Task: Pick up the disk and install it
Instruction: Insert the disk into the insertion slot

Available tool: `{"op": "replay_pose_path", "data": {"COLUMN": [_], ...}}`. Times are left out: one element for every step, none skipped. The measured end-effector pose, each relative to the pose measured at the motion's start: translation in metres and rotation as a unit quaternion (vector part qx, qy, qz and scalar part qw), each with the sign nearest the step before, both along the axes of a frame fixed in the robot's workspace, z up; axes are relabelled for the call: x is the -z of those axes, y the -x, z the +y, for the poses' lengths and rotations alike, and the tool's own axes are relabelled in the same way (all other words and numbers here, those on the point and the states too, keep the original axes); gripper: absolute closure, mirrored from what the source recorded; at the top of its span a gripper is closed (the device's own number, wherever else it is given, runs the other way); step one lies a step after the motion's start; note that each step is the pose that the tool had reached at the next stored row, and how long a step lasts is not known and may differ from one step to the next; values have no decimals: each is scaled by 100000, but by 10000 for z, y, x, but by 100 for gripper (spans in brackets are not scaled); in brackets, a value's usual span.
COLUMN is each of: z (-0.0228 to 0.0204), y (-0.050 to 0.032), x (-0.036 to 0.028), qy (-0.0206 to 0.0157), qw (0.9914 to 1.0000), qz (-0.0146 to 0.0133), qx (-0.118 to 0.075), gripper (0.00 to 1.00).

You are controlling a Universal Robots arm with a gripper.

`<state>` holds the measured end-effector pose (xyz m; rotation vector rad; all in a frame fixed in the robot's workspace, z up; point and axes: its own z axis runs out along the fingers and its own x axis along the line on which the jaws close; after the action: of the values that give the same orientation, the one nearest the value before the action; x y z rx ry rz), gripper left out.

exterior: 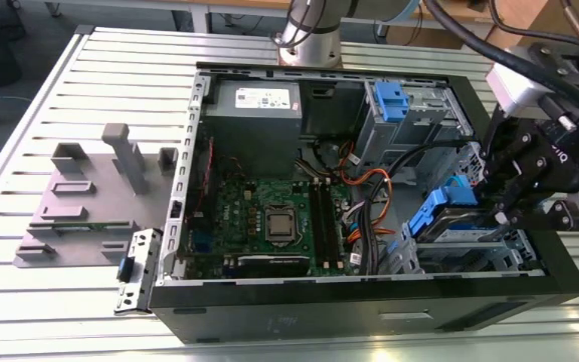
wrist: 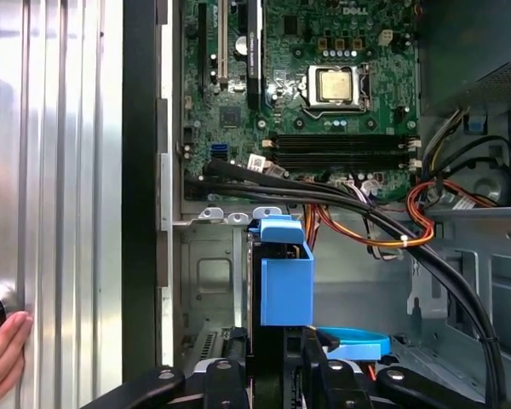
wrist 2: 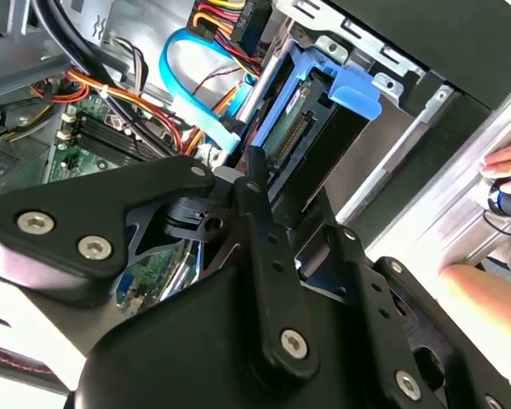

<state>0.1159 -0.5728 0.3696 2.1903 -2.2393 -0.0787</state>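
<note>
Disk (exterior: 451, 223) clamped and hanging at the bay beside the motherboard (exterior: 269, 219)

I am working inside a computer case (exterior: 370, 309) that is lying on its side with the panel off, which I take to be why the bays are reachable from above. The gripper (exterior: 497, 211) is sitting just off the motherboard's memory-slot edge, and its fingers are clenching the disk by its two broad faces; in the first wrist view the dark drive body is running straight down between them. I judge that hold is leaving the blue carrier's side rails bare, so they are free to meet the guides of the metal drive cage (exterior: 476, 255), which is standing beside the motherboard on that same edge. The disk is hanging on edge and tilted at the cage mouth, with its blue end tab (wrist: 285, 273) pointing towards the motherboard and away from the fingers. Whether the carrier is touching the cage I cannot tell. Black cables (wrist: 341, 200) and orange wires (wrist: 366, 243) are lying between the tab and the motherboard, so the tilt is probably helping the disk avoid them. A spare blue clip (exterior: 388, 102) is sitting in a bay past the motherboard's far edge, along from the grey power supply (exterior: 254, 102). A person's hand (wrist: 2, 349) is resting on the slatted table (wrist: 60, 170), across the case wall from the motherboard
</note>
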Motion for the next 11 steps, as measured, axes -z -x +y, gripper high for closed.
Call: {"op": "replay_pose_path", "data": {"z": [0,0,0,0,0,0,0,0,0,0,0], "y": [0,0,0,0,0,0,0,0,0,0,0], "x": [18,36,54,72,90,108,125,145,163,182,197], "qy": [6,5,7,12,13,19,27,30,31,41,98], "qw": [100000,100000,100000,100000,100000,100000,100000,100000,100000,100000,100000], "qz": [1,1,-1,1,2,0,0,2,1,1,9], "qx": [0,1,1,1,1,1,2,3,1,2,3], "gripper": [65,65,65,65,65,65,65,65,65,65,65]}}
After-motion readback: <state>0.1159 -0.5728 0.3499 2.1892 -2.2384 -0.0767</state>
